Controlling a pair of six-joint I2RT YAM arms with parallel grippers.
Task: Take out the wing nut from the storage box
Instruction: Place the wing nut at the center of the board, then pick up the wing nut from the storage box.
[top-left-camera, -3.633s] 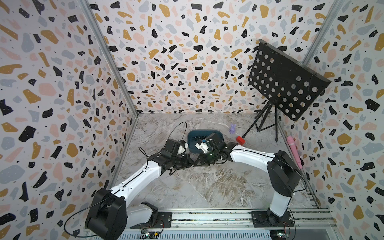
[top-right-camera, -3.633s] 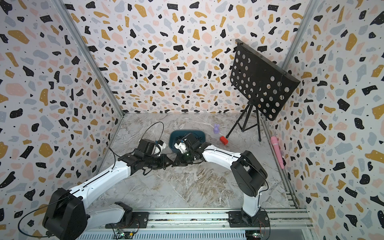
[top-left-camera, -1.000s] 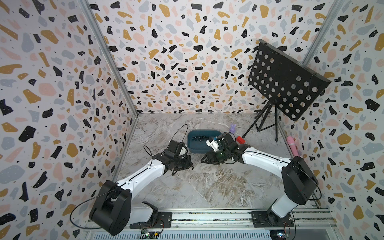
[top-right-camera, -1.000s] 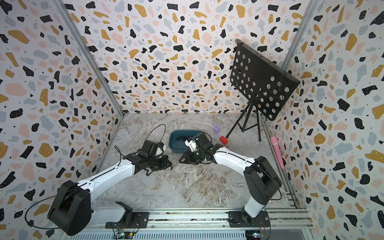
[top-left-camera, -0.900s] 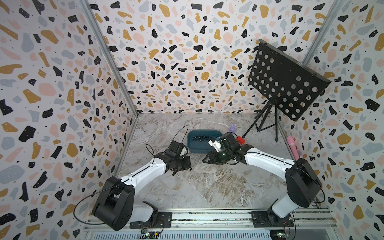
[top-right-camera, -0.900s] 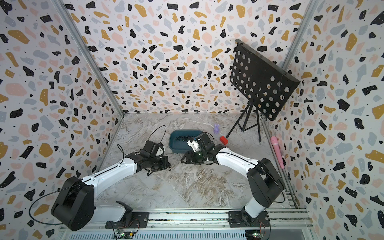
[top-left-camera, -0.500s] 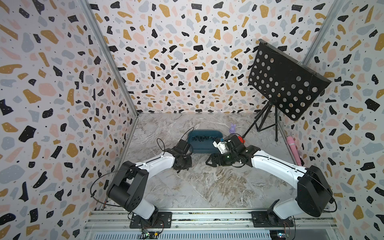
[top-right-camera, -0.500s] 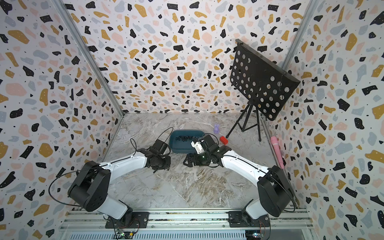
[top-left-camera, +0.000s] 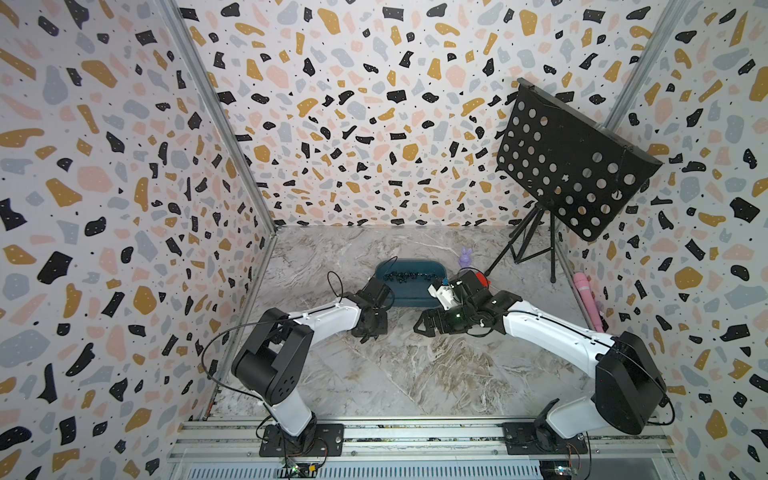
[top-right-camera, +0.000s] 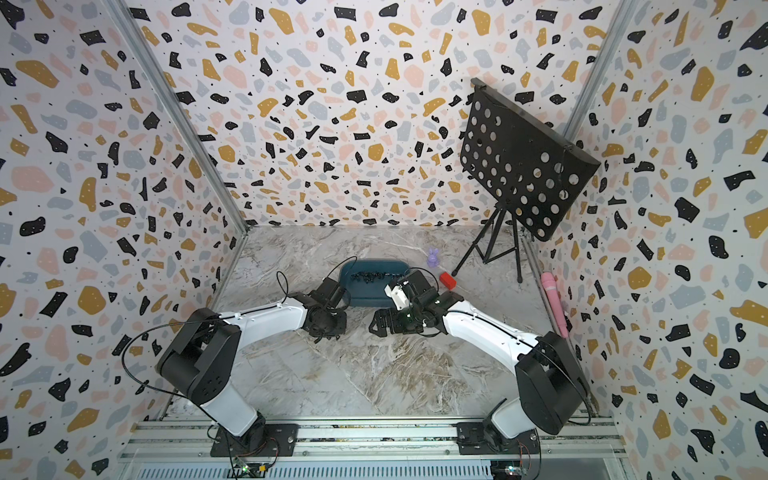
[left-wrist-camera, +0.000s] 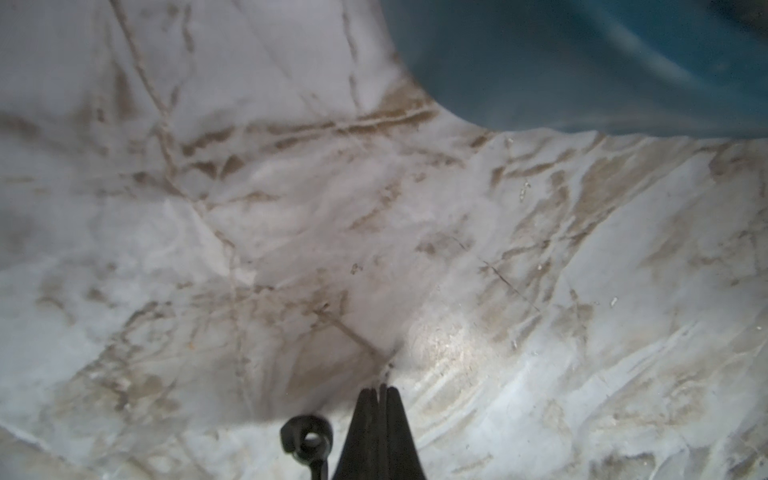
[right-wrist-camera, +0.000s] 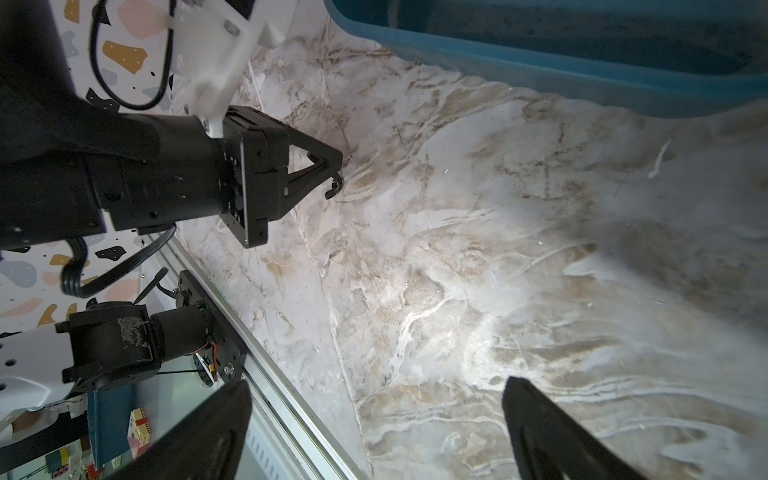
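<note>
Teal storage box (top-left-camera: 409, 291) lay lengthwise left-to-right; wing nut (left-wrist-camera: 307, 438), hole facing camera, sat beside my left gripper's (left-wrist-camera: 379, 390) pressed-together fingers; right gripper (right-wrist-camera: 376, 382) spread wide.

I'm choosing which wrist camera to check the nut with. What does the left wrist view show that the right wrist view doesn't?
Only the left wrist view: the wing nut up close, its round hole visible. Only the right wrist view: the right gripper, fingers spread wide and empty, plus the base rail. Both: the storage box wall, the marble table, and the shut left gripper with the nut beside its tip.
</note>
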